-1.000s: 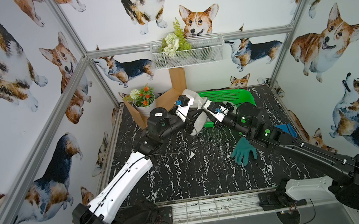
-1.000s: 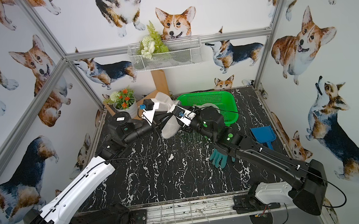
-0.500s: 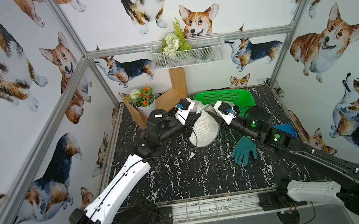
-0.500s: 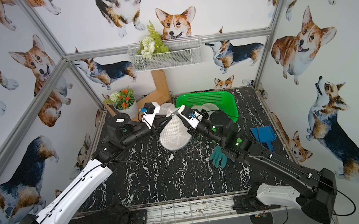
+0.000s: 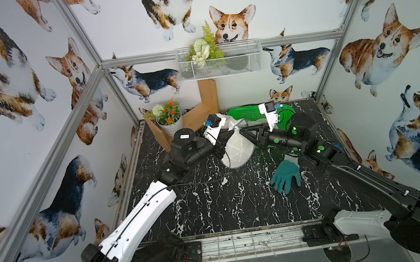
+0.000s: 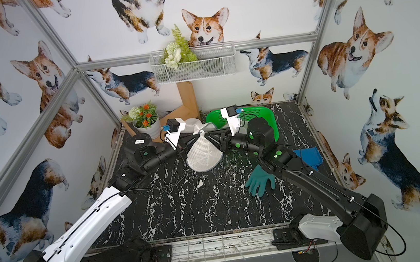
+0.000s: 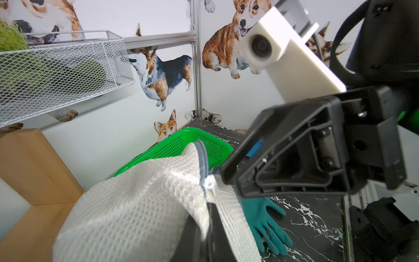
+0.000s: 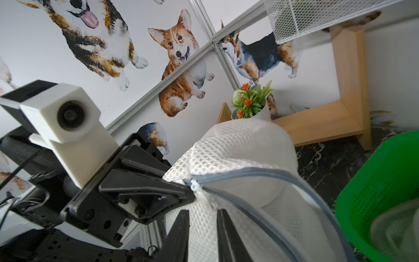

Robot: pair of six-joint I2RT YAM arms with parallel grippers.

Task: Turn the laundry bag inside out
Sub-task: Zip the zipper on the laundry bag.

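We hold the laundry bag (image 5: pixel 236 148) above the far middle of the counter (image 5: pixel 225 202), left gripper (image 7: pixel 205 217) jaws clamped on mesh, right gripper (image 8: pixel 203 223) jaws narrow around a fold beside the zipper, and next we judge the opening must be peeled back.

We see a robot test cell w/ home-style props: aluminium frame (image 5: pixel 84 78), corgi-print walls (image 5: pixel 7 66), black marble-look surface (image 5: pixel 212 204), wire basket (image 5: pixel 218 60), potted flowers (image 5: pixel 168 115).
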